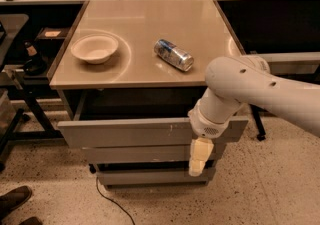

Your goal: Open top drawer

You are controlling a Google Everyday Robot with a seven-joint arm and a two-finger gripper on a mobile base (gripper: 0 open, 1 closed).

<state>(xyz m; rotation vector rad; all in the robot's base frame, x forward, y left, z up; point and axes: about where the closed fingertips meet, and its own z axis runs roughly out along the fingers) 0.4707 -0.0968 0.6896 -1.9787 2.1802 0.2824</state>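
Note:
The top drawer (125, 133) is a wide grey metal front with small white scuffs right of centre. It stands pulled out from under the tabletop, and a dark shallow inside shows behind it. My gripper (197, 157) hangs from the white arm (260, 91) in front of the drawer's right part, its cream fingers pointing down over the lower drawer fronts. The fingers are open and hold nothing. The arm hides part of the drawer's right half.
On the tabletop (150, 14) sit a white bowl (95, 48) at the left and a can (173, 54) lying on its side. Two more grey drawer fronts (135, 155) are below. A cable (107, 200) and a shoe (12, 200) lie on the floor at the left.

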